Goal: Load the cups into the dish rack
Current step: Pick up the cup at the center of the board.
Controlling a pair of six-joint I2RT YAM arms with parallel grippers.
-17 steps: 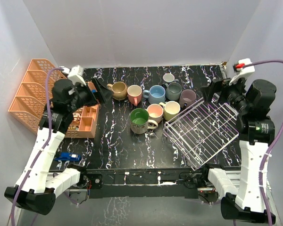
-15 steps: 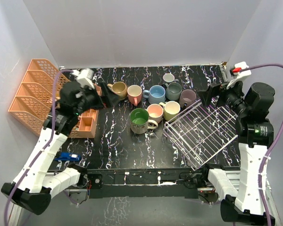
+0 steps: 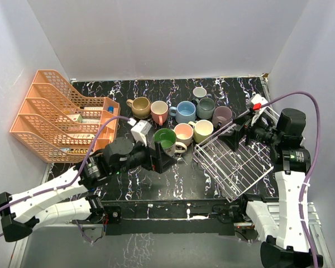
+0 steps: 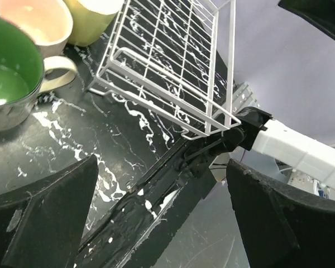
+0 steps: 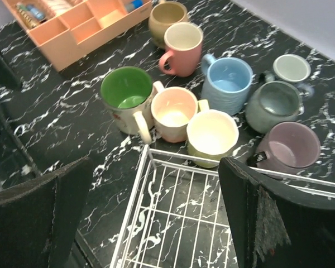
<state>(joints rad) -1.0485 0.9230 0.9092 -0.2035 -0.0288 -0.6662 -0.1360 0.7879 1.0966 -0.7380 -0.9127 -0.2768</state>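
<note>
While the left gripper (image 3: 164, 158) hovered wide open and empty beside the green mug (image 3: 165, 140), the right gripper (image 3: 235, 137) hung equally open above the dish rack (image 3: 243, 162). The cups (image 3: 185, 111) stood clustered on the table (image 3: 184, 185) just beside the rack.

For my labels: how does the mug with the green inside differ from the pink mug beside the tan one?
The ceramic mug with the green inside has a cream handle; the pink ceramic mug has a pink handle and pale inside. The green one looks wider than the pink one and stands nearer the white wire rack. Both stand upright outside it.
</note>
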